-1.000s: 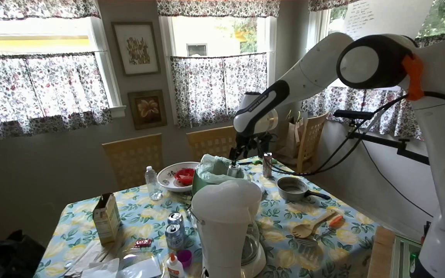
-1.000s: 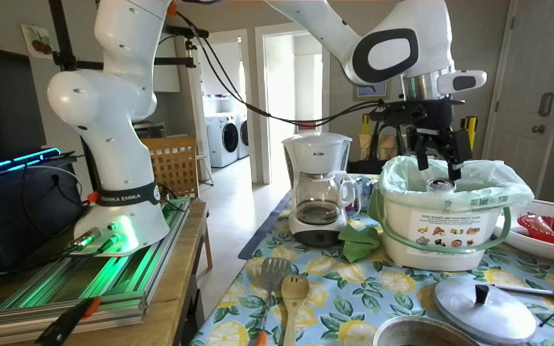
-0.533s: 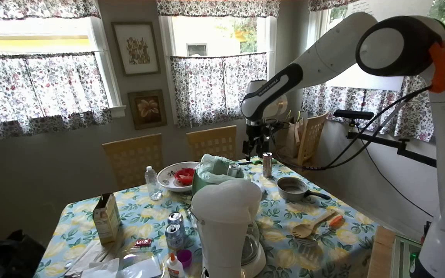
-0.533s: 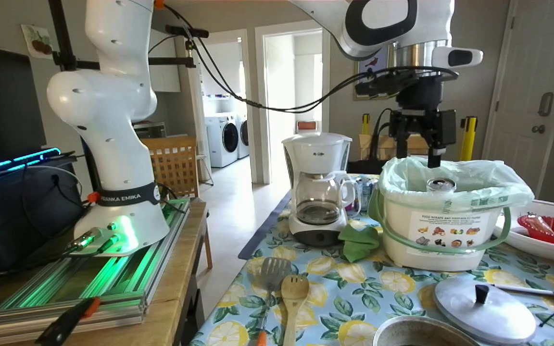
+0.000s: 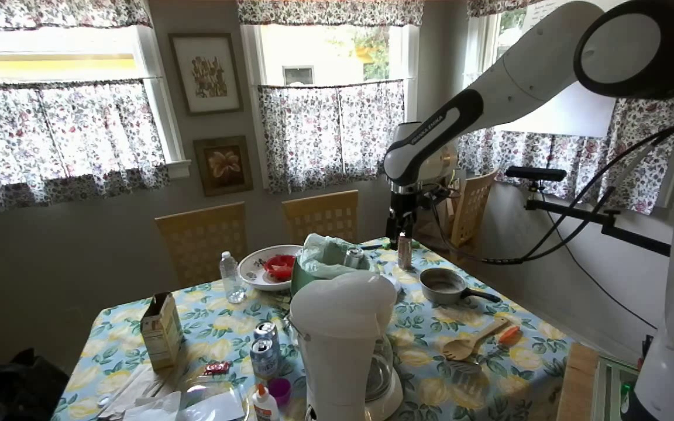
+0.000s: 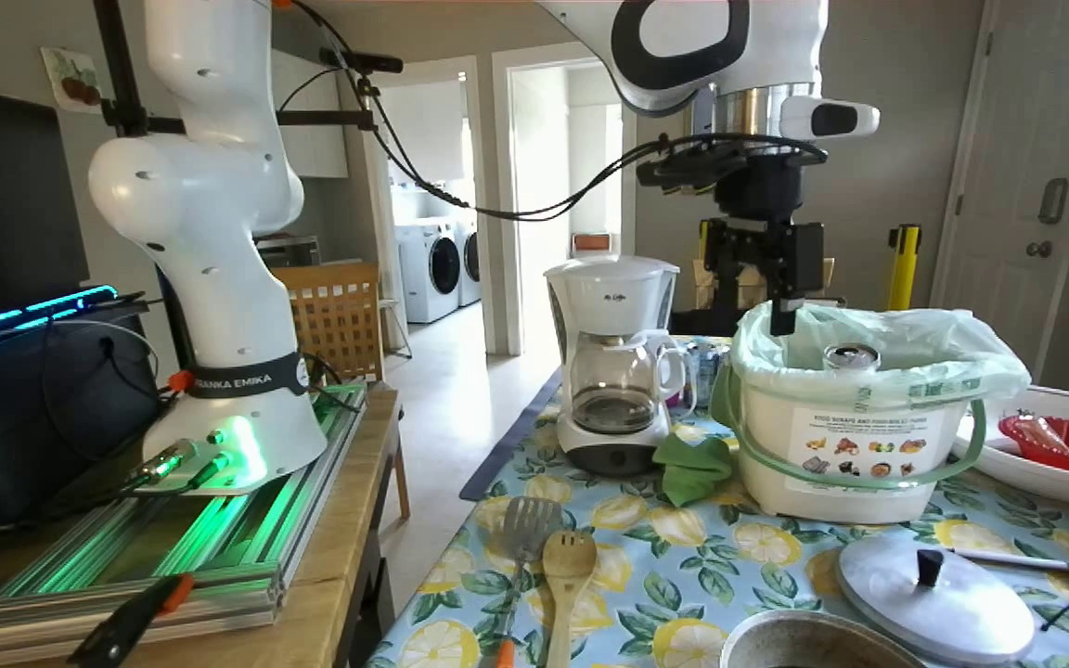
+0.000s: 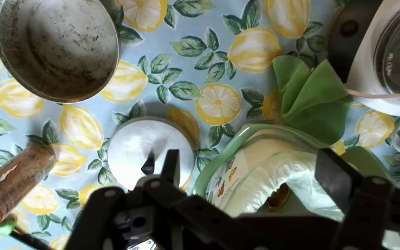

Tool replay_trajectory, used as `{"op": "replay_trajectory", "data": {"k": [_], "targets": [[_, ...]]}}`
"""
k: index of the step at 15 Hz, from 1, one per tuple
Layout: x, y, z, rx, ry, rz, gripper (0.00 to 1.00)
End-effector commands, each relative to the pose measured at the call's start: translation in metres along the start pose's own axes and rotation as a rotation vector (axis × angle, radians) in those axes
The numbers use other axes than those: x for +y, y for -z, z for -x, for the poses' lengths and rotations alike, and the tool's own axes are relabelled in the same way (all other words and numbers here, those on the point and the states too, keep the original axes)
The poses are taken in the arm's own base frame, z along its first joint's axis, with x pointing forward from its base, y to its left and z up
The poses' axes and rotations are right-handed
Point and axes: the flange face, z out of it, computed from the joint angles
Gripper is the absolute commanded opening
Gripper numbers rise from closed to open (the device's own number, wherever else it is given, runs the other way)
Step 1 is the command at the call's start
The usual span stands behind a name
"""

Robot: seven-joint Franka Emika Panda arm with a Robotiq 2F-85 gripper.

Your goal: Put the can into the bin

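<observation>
One can [image 6: 852, 357] sits in the bin [image 6: 841, 445], apart from the widely spread gripper [image 6: 753, 318].

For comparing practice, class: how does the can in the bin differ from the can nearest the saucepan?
Colour: the binned can looks silvery; the table can is reddish-brown.
Place: the binned can sits inside the lined bin; the table can stands on the lemon-print tablecloth.
Visibility: the binned can's lower part is hidden; the table can shows down to its base in the wrist view.
Both are drink cans.
</observation>
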Motion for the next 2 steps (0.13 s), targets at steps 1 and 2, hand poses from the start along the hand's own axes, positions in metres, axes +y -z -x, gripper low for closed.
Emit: {"op": "replay_trajectory", "data": {"k": [1, 2], "targets": [[0.0005, 0.0006, 0.0035, -0.002, -0.004, -0.002, 1.0], [0.0004, 0.0018, 0.0056, -0.002, -0.006, -0.002, 1.0]]}}
